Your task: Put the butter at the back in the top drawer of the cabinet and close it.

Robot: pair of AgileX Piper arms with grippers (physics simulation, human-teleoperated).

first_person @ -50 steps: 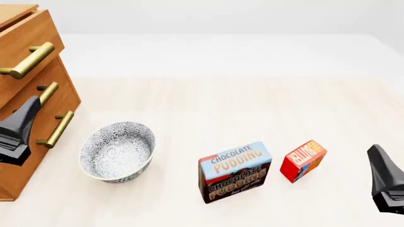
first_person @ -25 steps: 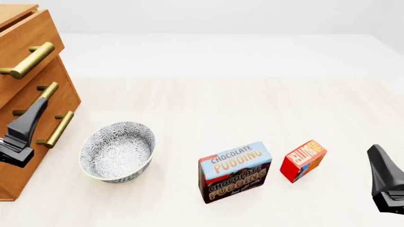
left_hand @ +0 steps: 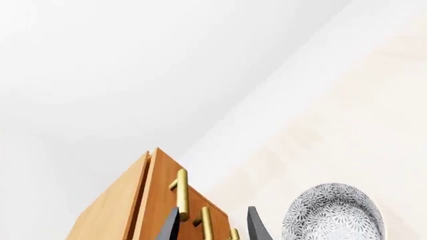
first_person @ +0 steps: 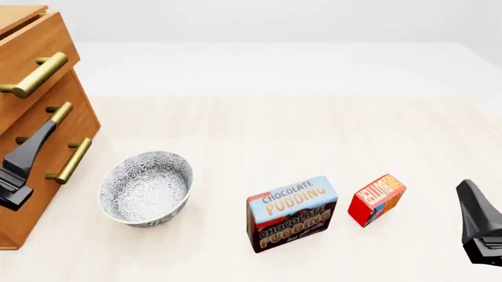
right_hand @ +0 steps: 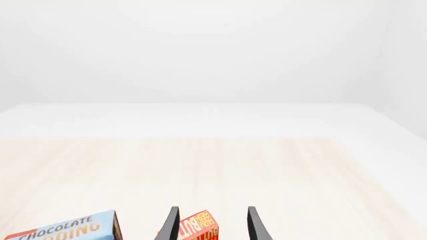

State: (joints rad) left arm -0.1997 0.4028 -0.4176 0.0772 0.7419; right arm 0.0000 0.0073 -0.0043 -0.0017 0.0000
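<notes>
Resting on pale wood-grain table (first_person: 259, 135), the butter (first_person: 377, 198) stands just ahead of the right gripper (right_hand: 210, 222), whose fingers are spread and empty. The left gripper (left_hand: 213, 225), likewise parted, faces the cabinet (first_person: 32, 117); the top drawer (first_person: 27, 56) juts out. White walls beyond.

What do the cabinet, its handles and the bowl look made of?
The cabinet looks like light brown wood, faint grain, matte. Its bar handles look like brass, with a golden sheen. The bowl seems glazed ceramic, white with a grey floral pattern; being a render, it's uncertain.
</notes>
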